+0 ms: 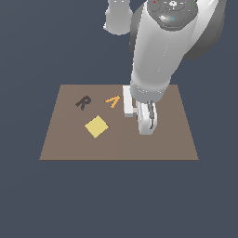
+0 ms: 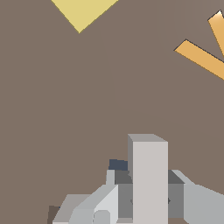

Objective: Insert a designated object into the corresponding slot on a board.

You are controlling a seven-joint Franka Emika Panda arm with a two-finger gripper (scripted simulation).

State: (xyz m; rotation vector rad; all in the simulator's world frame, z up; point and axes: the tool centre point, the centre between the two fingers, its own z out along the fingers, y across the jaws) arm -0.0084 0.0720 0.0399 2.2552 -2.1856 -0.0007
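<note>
The light-grey L-shaped block (image 2: 148, 170) sits between my gripper's (image 2: 148, 199) fingers, whose dark pads press on both of its sides. In the exterior view the block (image 1: 128, 103) is hidden by the gripper (image 1: 147, 126) and arm, over the brown board's (image 1: 69, 144) middle-right part. Of the slot (image 2: 118, 165) I see only a small dark navy patch, right beside the block; the block and fingers hide the rest. In the exterior view the arm covers the slot. Whether the block touches the board (image 2: 87, 109) cannot be told.
A yellow square tile (image 1: 96, 126) lies on the board toward the exterior view's left, with its corner (image 2: 81, 13) in the wrist view. Behind it are a dark brown letter R (image 1: 82, 102) and an orange angled piece (image 1: 112, 100), the orange piece (image 2: 201, 57) also in the wrist view.
</note>
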